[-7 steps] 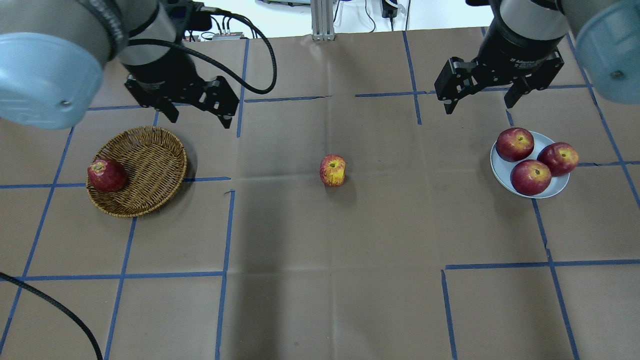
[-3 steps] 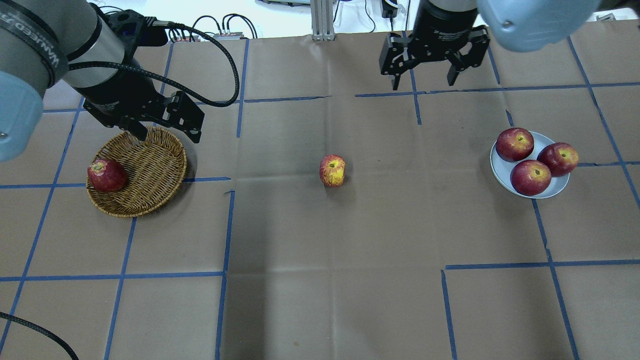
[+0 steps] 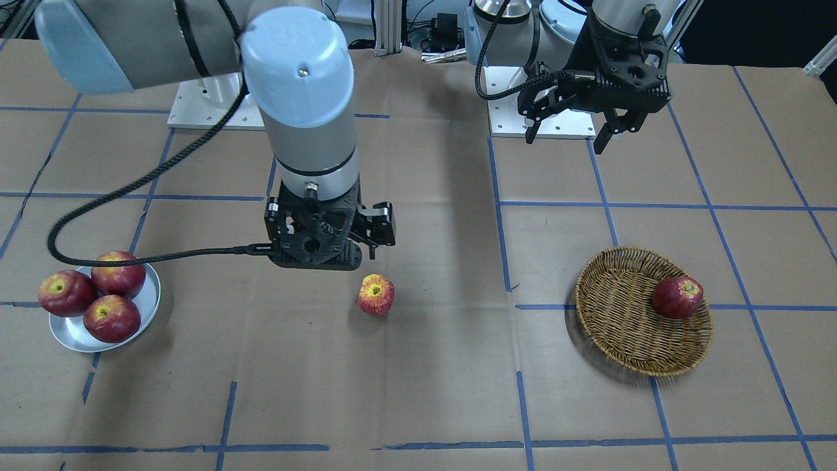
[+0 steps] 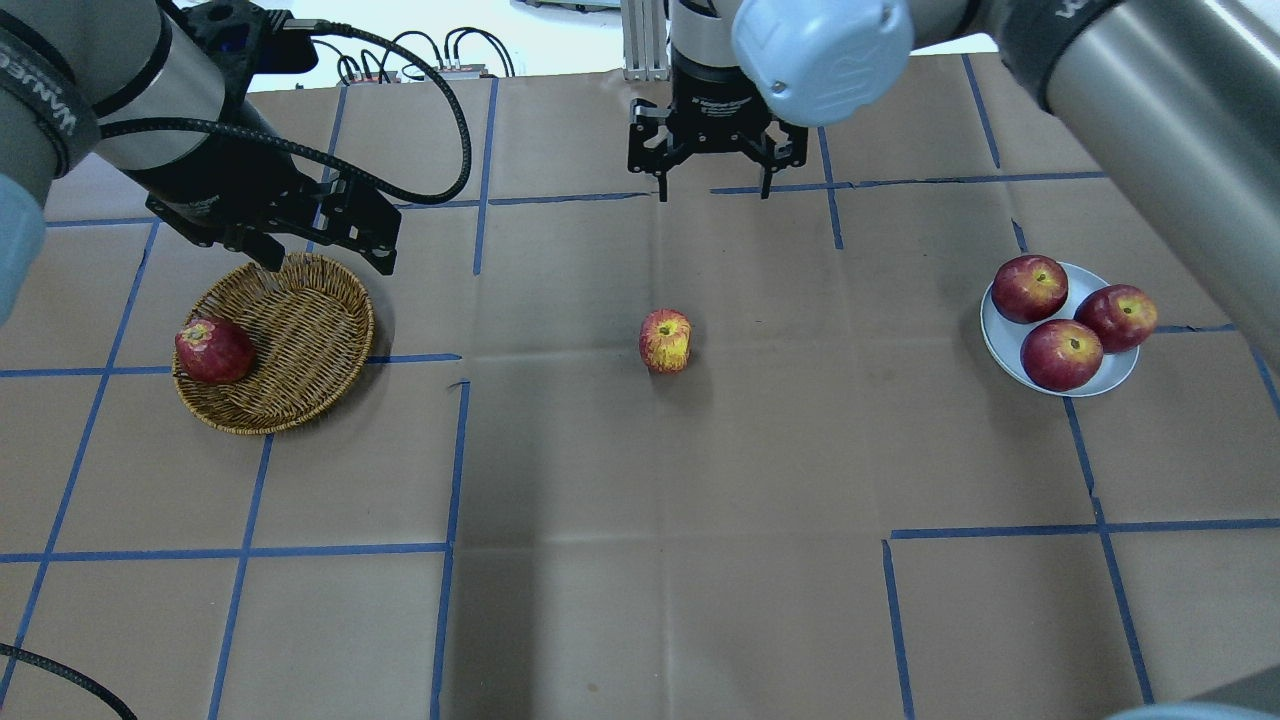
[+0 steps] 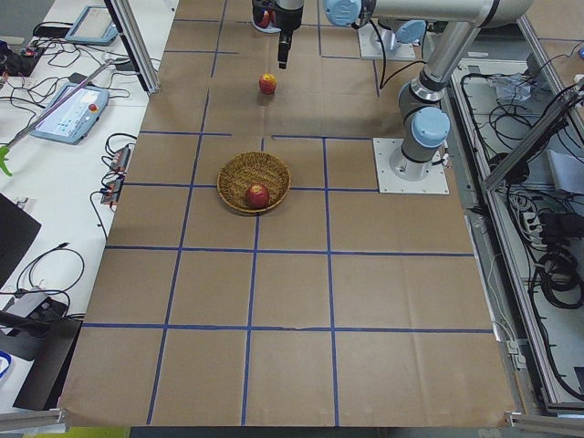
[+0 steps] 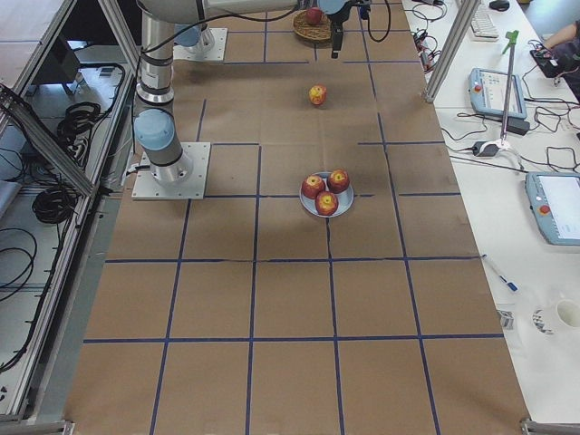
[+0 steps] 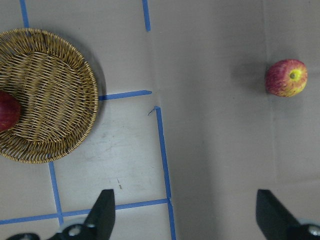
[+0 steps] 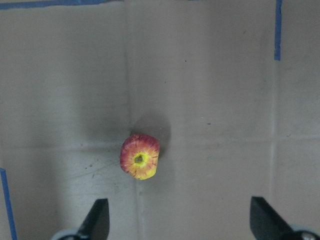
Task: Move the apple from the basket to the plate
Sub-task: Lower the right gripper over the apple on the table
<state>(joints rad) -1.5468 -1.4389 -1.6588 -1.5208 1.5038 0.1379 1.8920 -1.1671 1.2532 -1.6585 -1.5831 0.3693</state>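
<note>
Pinkish-red and streaky with a yellow crown, the matte apple sits on brown paper between the round wicker basket and pale blue plate; the right gripper, jaws spread wide, should centre over it before descending, while the left gripper hangs equally spread beside the basket.

qty: 5 apples, 1 basket, 1 plate, 2 grippers.

Silver-grey tubular arms, pale blue round joint caps, black braided cable, black angular left gripper and right gripper.
</note>
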